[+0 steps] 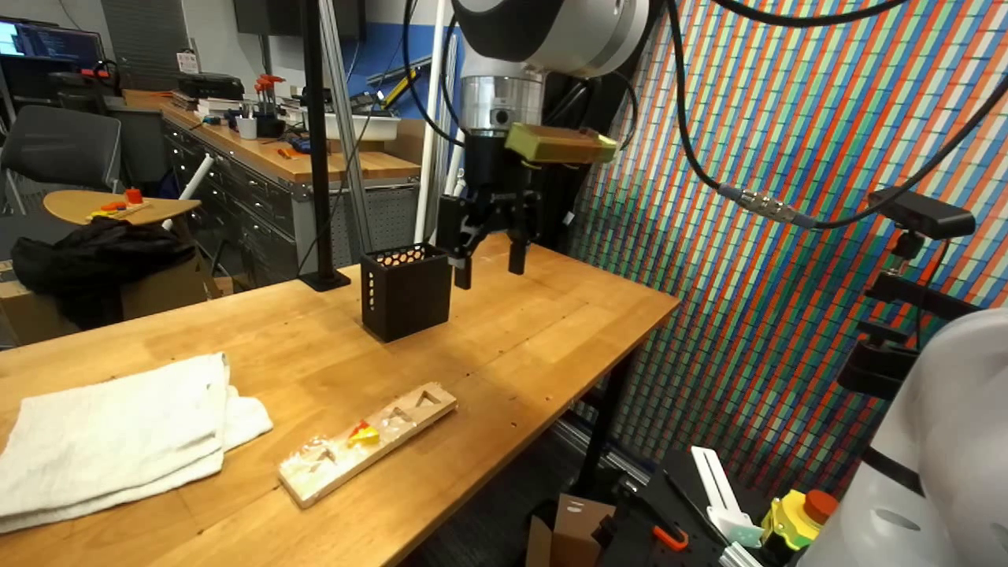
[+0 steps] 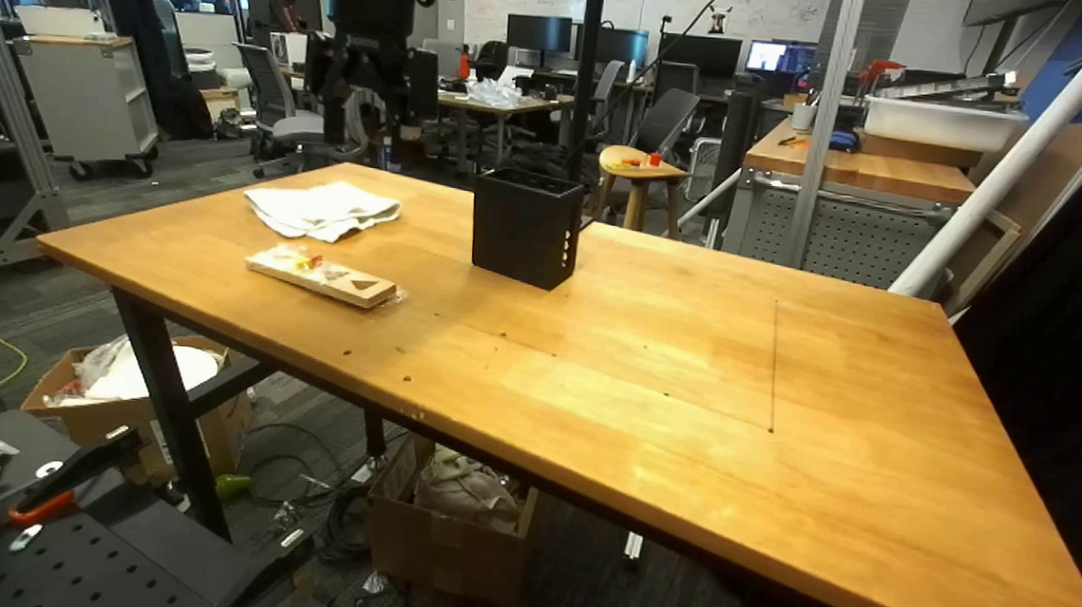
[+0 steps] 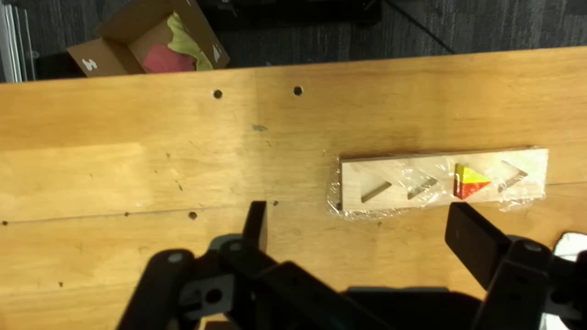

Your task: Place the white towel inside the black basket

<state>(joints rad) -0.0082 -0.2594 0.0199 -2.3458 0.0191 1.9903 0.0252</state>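
The white towel (image 1: 118, 441) lies folded and a bit rumpled on the wooden table, and it shows as well in an exterior view (image 2: 324, 210). A black basket (image 1: 417, 295) with perforated sides stands upright on the same table; its inside is mostly hidden from both exterior views. High above the tabletop hangs my gripper (image 1: 490, 268), pointing down, apart from both towel and basket. In the wrist view the gripper (image 3: 357, 211) is open, its fingers wide apart with bare wood and a wooden board visible beneath. A white patch (image 3: 571, 243) at that view's right edge is partly covered by the gripper.
A pale wooden board (image 3: 399, 169) in clear plastic, with a yellow and red triangle (image 3: 472, 181), lies near the towel. A black post (image 1: 315, 157) rises at the table's edge behind the basket. Below the table's other long edge sits a cardboard box (image 3: 137, 36).
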